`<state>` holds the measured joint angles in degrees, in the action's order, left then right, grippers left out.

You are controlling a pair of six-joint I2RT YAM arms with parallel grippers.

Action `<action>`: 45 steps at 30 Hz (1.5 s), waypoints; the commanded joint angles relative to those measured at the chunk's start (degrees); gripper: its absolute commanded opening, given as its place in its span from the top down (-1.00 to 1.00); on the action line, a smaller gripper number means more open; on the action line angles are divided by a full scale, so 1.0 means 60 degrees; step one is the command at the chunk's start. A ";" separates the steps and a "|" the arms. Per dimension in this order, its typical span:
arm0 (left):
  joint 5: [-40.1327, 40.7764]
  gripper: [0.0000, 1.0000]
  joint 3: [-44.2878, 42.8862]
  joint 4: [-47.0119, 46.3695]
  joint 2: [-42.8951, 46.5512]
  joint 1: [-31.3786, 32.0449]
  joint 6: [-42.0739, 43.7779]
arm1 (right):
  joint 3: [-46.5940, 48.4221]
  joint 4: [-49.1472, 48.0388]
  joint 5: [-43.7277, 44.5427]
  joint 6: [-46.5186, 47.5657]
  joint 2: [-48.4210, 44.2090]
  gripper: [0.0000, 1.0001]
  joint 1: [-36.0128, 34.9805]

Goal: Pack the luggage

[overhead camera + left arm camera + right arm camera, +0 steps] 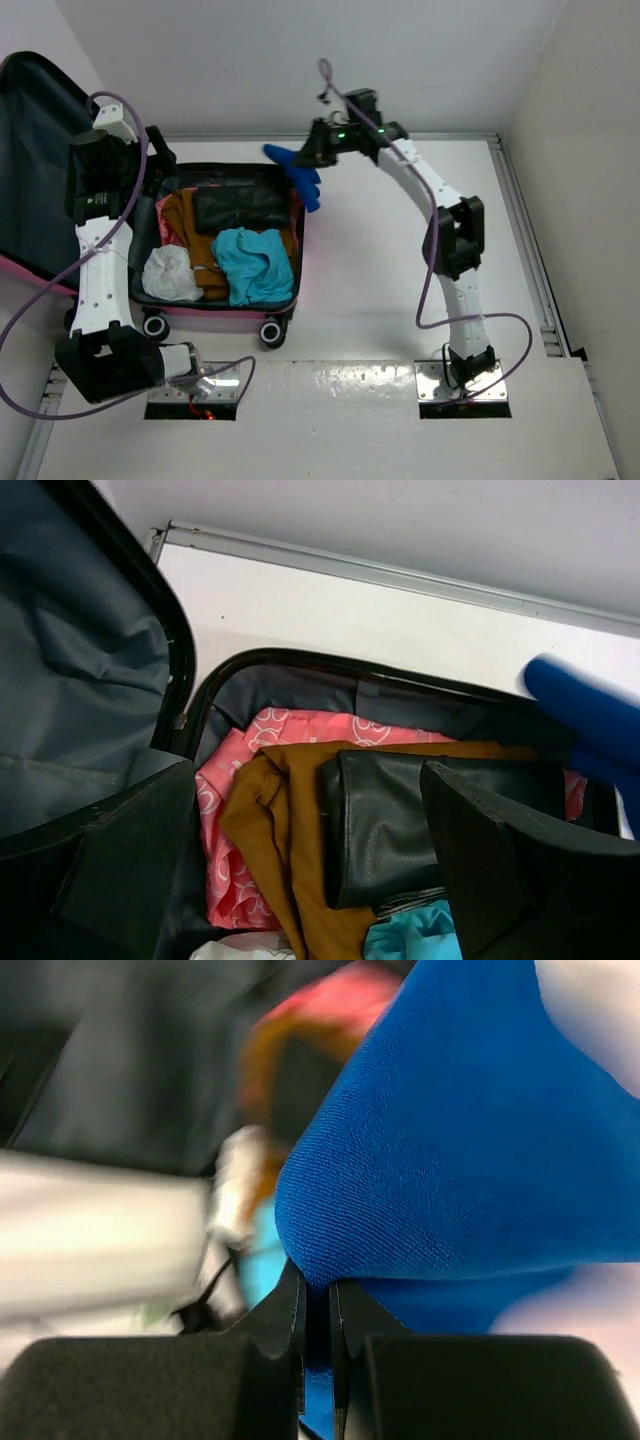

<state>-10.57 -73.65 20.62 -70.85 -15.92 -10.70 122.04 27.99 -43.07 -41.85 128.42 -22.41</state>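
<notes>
The pink luggage [215, 313] lies open at the left of the table, its dark-lined lid [30, 170] standing up behind my left arm. Inside it are a brown garment [180, 215], a black pouch [240, 210], a teal garment [255, 262] and a white bundle [170, 272]. My right gripper [305, 155] is shut on a blue cloth [307, 180], which hangs over the luggage's far right corner. In the right wrist view the blue cloth [460, 1160] is pinched between the jaws of the right gripper [318, 1300]. My left gripper [320, 880] hovers open over the luggage's far left corner, holding nothing.
A pink printed cloth [225, 820] lies under the brown garment [280, 850]. The luggage rim [300, 662] has black zipper trim, and its wheels [270, 333] face the near edge. A metal rail [525, 240] runs along the table's right side. White walls enclose the table.
</notes>
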 commanded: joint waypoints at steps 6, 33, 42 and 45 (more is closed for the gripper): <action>-0.1197 -0.99 0.0014 -0.0302 0.0397 -0.0963 -0.0795 | 0.1018 -0.1822 -0.0704 -0.1536 0.1476 1.00 -0.3059; 0.6215 -0.99 -0.8863 0.3873 -0.3264 -0.2281 0.7568 | -0.0476 -0.1106 0.0352 0.0777 -0.1730 -0.51 -0.1422; 0.5308 -0.31 -0.9274 0.3755 -0.4144 -0.3118 0.7892 | -0.0725 -0.0988 0.0455 0.0793 -0.1979 -0.35 -0.0821; 0.3932 0.12 -0.8368 0.3668 -0.3224 -0.2256 0.8053 | -0.1002 -0.0930 0.0454 0.0837 -0.2169 -0.16 -0.0601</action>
<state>21.19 -125.54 43.94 -96.20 -33.45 36.53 117.23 22.96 -40.47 -37.65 117.93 -27.35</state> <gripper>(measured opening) 0.475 0.607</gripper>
